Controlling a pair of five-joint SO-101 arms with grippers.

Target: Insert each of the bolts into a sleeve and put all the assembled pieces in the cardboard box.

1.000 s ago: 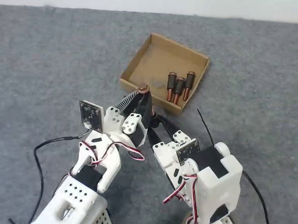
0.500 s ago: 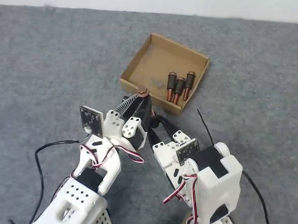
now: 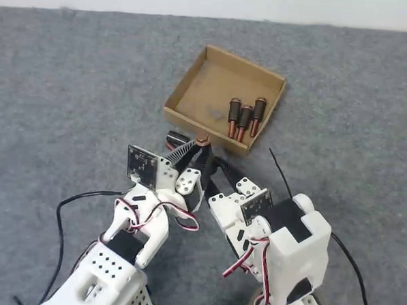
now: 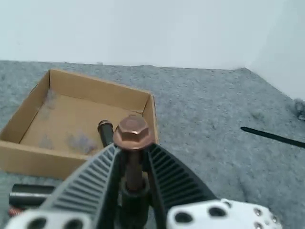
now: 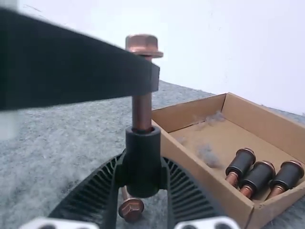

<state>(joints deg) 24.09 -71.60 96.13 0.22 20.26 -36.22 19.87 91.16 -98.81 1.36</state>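
Bright, even, diffuse light w/ faint shadows.

Crowded before the cardboard box (image 3: 207, 84), open elsewhere.
The left gripper (image 4: 130, 155) on the bolt (image 4: 134, 132) and the right gripper (image 5: 142, 168) on the sleeve (image 5: 142, 143) stand together just short of its near wall, a loose sleeve (image 3: 177, 137) beside them; three assembled pieces (image 3: 244, 119) fill one near corner, the remaining floor bare.
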